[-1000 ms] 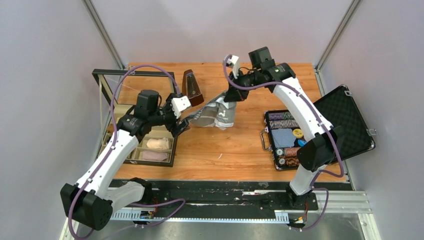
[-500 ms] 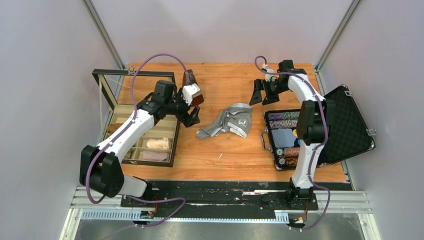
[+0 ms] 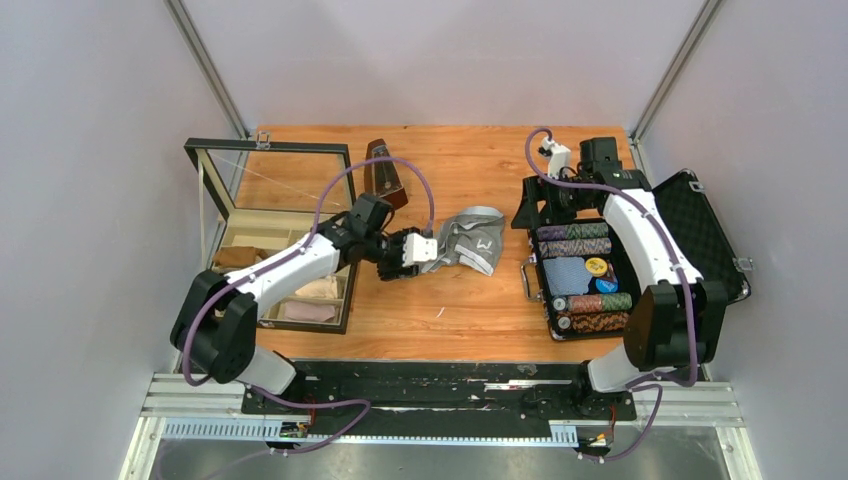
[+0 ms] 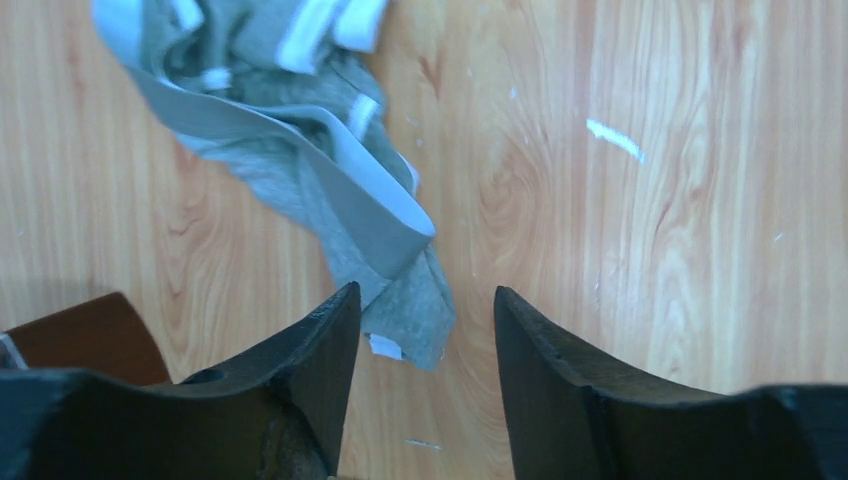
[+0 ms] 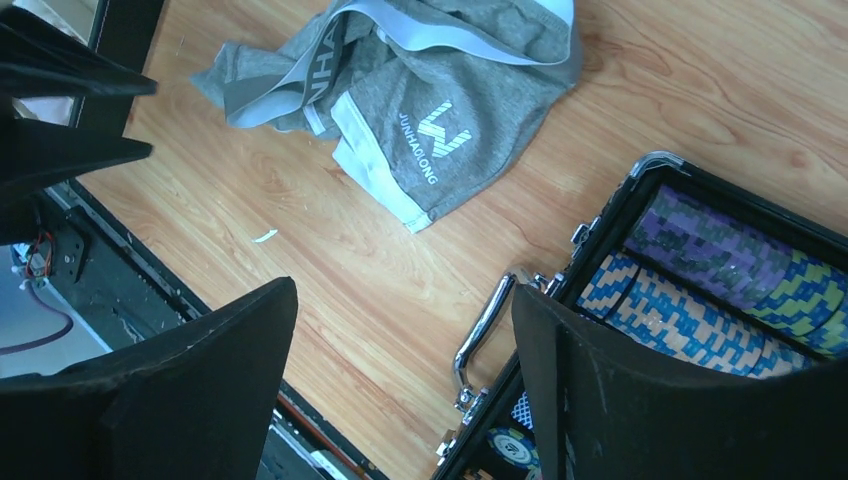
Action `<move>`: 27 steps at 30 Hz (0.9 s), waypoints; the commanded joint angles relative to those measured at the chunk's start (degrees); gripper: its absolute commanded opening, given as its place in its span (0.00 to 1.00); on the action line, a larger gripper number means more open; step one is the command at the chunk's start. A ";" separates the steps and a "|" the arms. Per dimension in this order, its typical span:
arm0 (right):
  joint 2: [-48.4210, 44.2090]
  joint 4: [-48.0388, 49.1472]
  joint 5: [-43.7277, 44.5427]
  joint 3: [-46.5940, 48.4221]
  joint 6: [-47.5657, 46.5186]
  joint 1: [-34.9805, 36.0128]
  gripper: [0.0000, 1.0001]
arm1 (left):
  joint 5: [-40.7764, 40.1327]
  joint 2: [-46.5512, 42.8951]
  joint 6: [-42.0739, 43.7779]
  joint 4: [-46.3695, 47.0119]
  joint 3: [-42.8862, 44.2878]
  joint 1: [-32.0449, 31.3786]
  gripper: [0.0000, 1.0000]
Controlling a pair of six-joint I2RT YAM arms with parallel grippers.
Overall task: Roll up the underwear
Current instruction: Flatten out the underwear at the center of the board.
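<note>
The grey underwear (image 3: 470, 240) lies crumpled on the wooden table, its white-trimmed waistband loose on top. My left gripper (image 3: 405, 258) hovers low at its left end. In the left wrist view a grey corner of the underwear (image 4: 405, 300) reaches in between the tips of the left gripper (image 4: 425, 310), close to the left finger; the jaws are open and hold nothing. My right gripper (image 3: 525, 208) stands wide open to the right of the cloth, above the case's corner. The right wrist view shows the underwear (image 5: 440, 110) ahead of the empty right gripper (image 5: 400, 300).
An open black case (image 3: 690, 235) with rows of poker chips (image 3: 585, 275) and a metal handle (image 5: 480, 330) sits at the right. A glass-lidded compartment box (image 3: 345, 305) with beige and pinkish rolls is at the left. A brown metronome (image 3: 385, 178) stands behind the left arm.
The underwear, lifted by the right gripper a second ago, now lies on the table. The right gripper opened and drew back right. The left gripper moved to the cloth's left end, its jaws narrowing.
</note>
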 commanded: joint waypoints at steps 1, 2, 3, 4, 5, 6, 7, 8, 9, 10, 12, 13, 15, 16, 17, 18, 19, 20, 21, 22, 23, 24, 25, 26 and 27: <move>-4.65 7.93 0.29 -1.71 2.52 -0.43 0.80 | -1.32 1.84 14.95 11.37 -6.15 -0.44 0.58; -4.42 7.94 0.58 -1.57 3.01 -0.51 0.80 | -1.56 2.02 16.54 12.76 -7.79 -0.66 0.57; -4.18 8.01 1.07 -1.54 3.53 -0.56 0.80 | -1.57 2.34 17.02 15.44 -9.13 -0.74 0.57; -4.21 8.03 1.28 -1.87 3.87 -0.56 0.80 | -1.47 2.50 17.09 16.42 -9.61 -1.02 0.56; -4.55 8.42 1.13 -2.59 3.96 -0.55 0.80 | -1.35 2.83 16.97 17.87 -10.35 -1.14 0.57; -5.07 9.06 0.88 -3.48 4.04 -0.52 0.80 | -1.22 3.01 16.67 18.56 -10.71 -1.50 0.57; -5.82 9.58 0.69 -4.53 4.26 -0.50 0.80 | -1.13 3.18 16.09 20.16 -11.44 -1.69 0.57; -6.25 10.00 0.51 -5.52 4.57 -0.51 0.80 | -1.18 3.38 15.88 21.85 -11.87 -2.20 0.58; -6.75 10.12 0.31 -6.08 4.80 -0.54 0.80 | -1.66 3.41 15.45 22.97 -13.07 -2.52 0.58; -7.23 10.28 0.01 -6.70 4.99 -0.54 0.80 | -1.97 3.35 15.07 26.71 -13.78 -3.20 0.59; -8.40 10.92 -0.16 -7.89 5.39 -0.56 0.80 | -3.33 3.55 14.59 31.28 -16.14 -4.30 0.59; -8.88 11.14 -0.04 -8.52 5.60 -0.56 0.80 | -4.85 3.76 14.25 32.74 -17.19 -4.76 0.59; -9.54 11.52 0.15 -9.40 5.73 -0.54 0.81 | -6.76 4.61 13.39 36.31 -17.88 -5.97 0.57; -9.69 11.52 0.36 -9.66 5.75 -0.56 0.81 | -7.11 5.34 13.21 37.19 -17.81 -6.12 0.57; -9.79 11.56 0.68 -9.94 5.73 -0.56 0.81 | -7.53 5.71 13.03 37.49 -17.70 -6.45 0.56; -9.88 11.59 0.89 -10.07 5.73 -0.55 0.81 | -7.72 6.38 13.03 38.19 -17.63 -6.54 0.55; -9.89 11.70 1.12 -10.18 5.73 -0.52 0.81 | -8.02 6.63 13.27 38.43 -17.52 -6.67 0.54; -9.89 11.72 1.36 -10.27 5.65 -0.56 0.81 | -8.27 7.05 13.50 39.10 -17.54 -6.73 0.53; -9.81 11.82 1.55 -10.28 5.58 -0.63 0.81 | -8.72 7.22 13.78 39.51 -17.61 -6.89 0.51; -9.78 12.03 1.89 -10.28 5.49 -0.64 0.82 | -9.02 7.53 13.89 40.38 -17.59 -6.89 0.50; -9.73 12.24 2.09 -10.36 5.40 -0.58 0.82 | -9.61 7.64 14.12 40.76 -17.53 -6.89 0.48; -9.60 12.44 2.34 -10.43 5.34 -0.58 0.82 | -9.95 7.94 14.49 41.35 -17.46 -6.89 0.46; -9.42 12.61 2.57 -10.45 5.14 -0.68 0.82 | -10.55 8.07 14.64 41.60 -17.34 -6.91 0.43; -9.16 12.70 2.83 -10.54 4.97 -0.73 0.82 | -10.86 8.40 15.14 42.00 -17.25 -6.90 0.41; -8.85 12.90 3.00 -10.61 4.84 -0.73 0.82 | -11.37 8.66 15.36 42.19 -17.23 -6.89 0.38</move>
